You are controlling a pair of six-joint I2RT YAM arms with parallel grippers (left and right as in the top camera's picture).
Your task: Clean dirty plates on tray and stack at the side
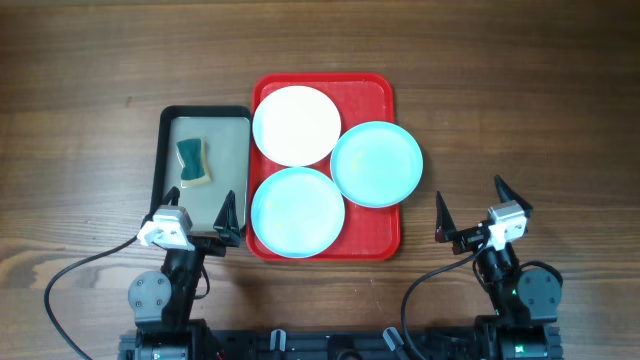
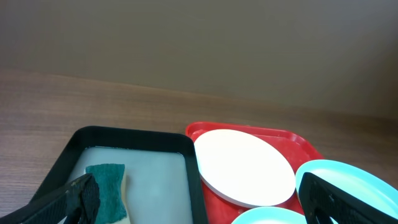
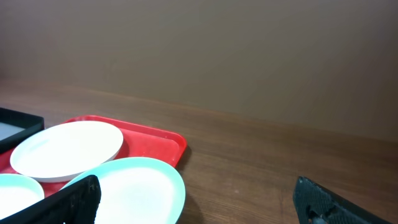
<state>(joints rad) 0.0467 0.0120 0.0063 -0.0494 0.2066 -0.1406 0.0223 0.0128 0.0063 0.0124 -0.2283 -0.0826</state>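
Three plates rest on the red tray [image 1: 375, 95]: a white plate [image 1: 296, 125] at the back, a turquoise plate [image 1: 297, 211] at the front, and a second turquoise plate [image 1: 376, 163] overhanging the tray's right rim. My left gripper [image 1: 198, 205] hovers open at the near end of the small black-rimmed tray, left of the front plate, with nothing between its fingers. The left wrist view shows the white plate [image 2: 245, 165] ahead. My right gripper [image 1: 470, 195] stands open over bare table, right of the red tray. The overhanging plate [image 3: 137, 193] lies by its left finger.
A black-rimmed grey tray [image 1: 165, 150] sits left of the red tray and holds a green-and-yellow sponge [image 1: 195, 162]. The sponge [image 2: 109, 186] lies just beyond my left finger. Bare wooden table [image 1: 520, 110] stretches to the right. Cables trail at the front edge.
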